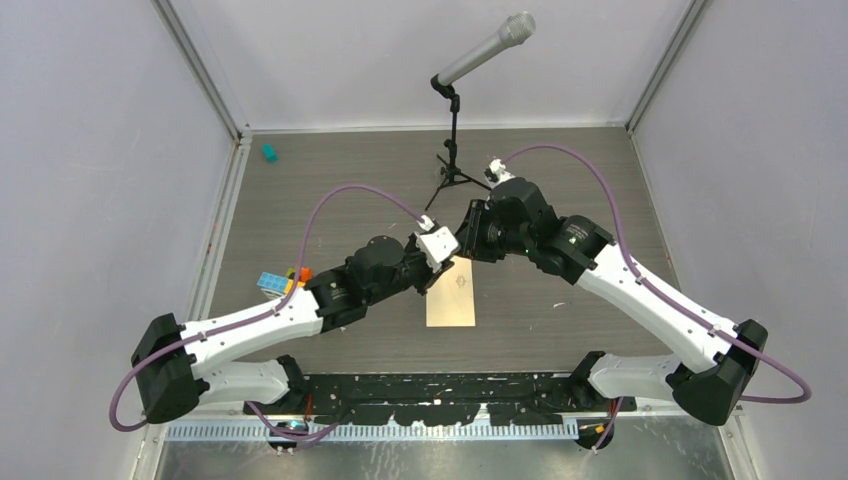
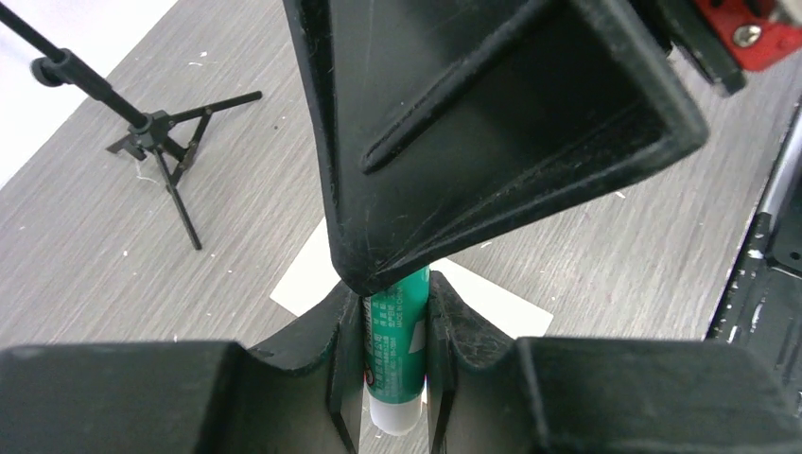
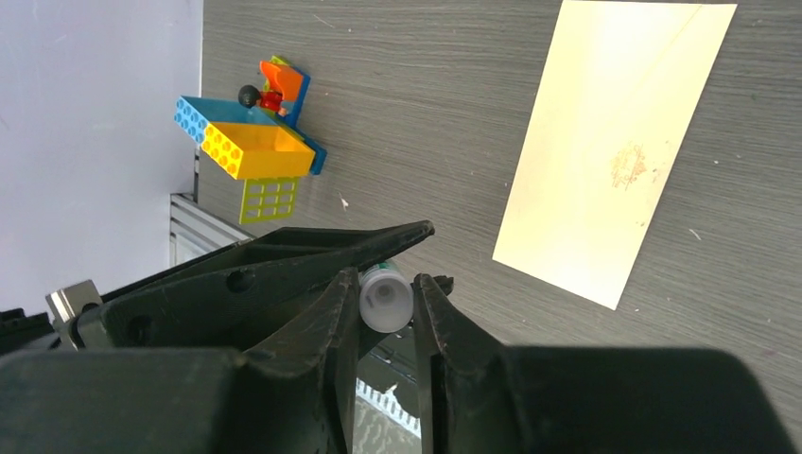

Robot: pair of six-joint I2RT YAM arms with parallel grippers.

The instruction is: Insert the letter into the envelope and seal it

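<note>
- The grey wood-grain table (image 1: 300, 200) carries everything, with white walls on 3 sides.
- The 2 arms reach inward from the near corners, the left arm (image 1: 260, 325) and the right arm (image 1: 650, 295), and their wrists meet over the middle of the table.
- A microphone on a black tripod stand (image 1: 455, 140) stands at the far edge, beyond the wrists.
- The envelope (image 1: 451, 305) lies flat at the table's centre with its marked face up. Its long sides run away from the arm bases, and its far end sits under the 2 grippers.
- A cluster of toy bricks (image 3: 251, 142) in blue, yellow and orange sits near the left edge, well apart from the envelope.
- The left gripper (image 2: 395, 312) is clamped on a green glue stick (image 2: 397, 340), a finger on each side of the tube.
- The right gripper (image 3: 388, 279) has its 2 fingers pressed against the white end of the same glue stick, so both grippers grasp it above the envelope.
- A small teal object (image 1: 268, 152) rests by the far left corner.
</note>
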